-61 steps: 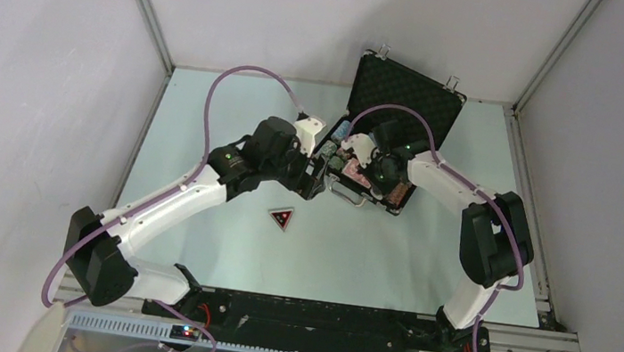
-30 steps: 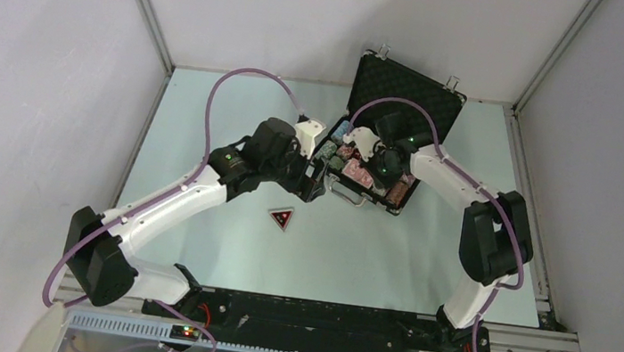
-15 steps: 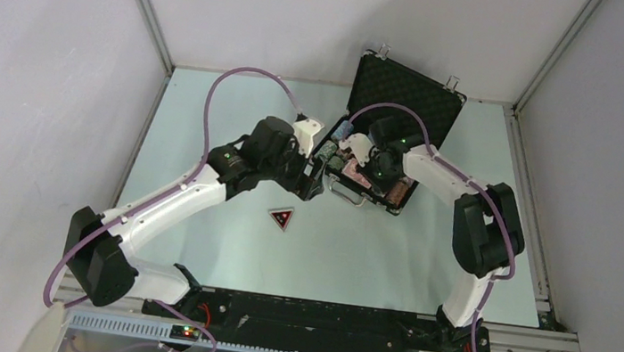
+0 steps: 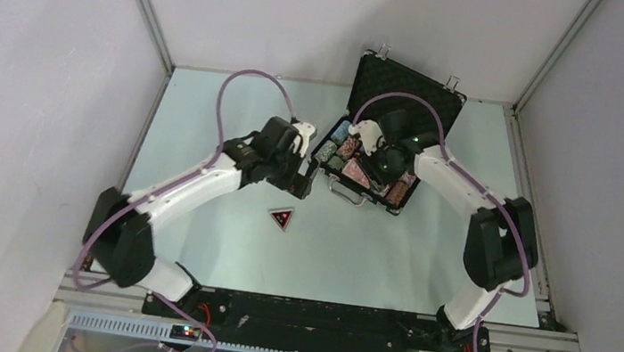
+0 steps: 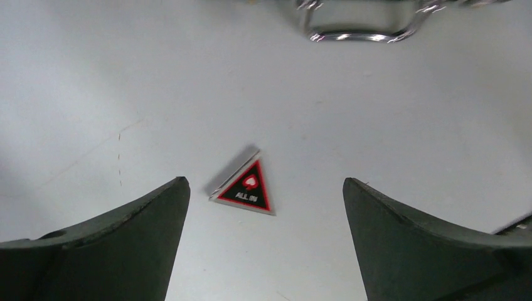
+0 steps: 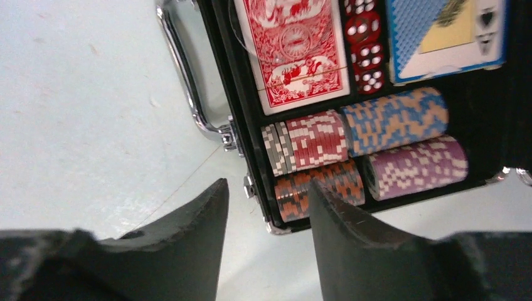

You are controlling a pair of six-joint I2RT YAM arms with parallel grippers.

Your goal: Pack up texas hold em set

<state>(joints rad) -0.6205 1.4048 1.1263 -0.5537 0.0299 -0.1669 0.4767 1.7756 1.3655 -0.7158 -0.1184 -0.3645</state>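
Near the middle of the worktop, a little toward the front edge: the black triangle (image 4: 282,218), lying flat, marked ALL IN, well apart from the case. Just above it, slightly toward the back edge: the left gripper (image 5: 265,183), fingers (image 5: 125,251) spread wide, nothing between them.

Probably the step in hand: fetching that triangle.
- Come straight down, centred over the piece.
- Turn the wrist so that the fingers meet two sides, not a corner.
- Close slowly. Thin and flat, so likely to skate on the smooth surface or slip out.
- Lift only once firmly pinched.

Further right, at the back edge, right of its middle: the briefcase (image 4: 409,89), open, lid upright, handle (image 5: 357,28) toward the front edge. Inside, already seated: red deck (image 6: 292,47), dice (image 6: 364,47), blue deck (image 6: 439,34), chip stacks (image 6: 376,147). Over its front rim: the right gripper (image 6: 266,185), fingers apart, empty. Best kept out of the way while bringing the triangle in.
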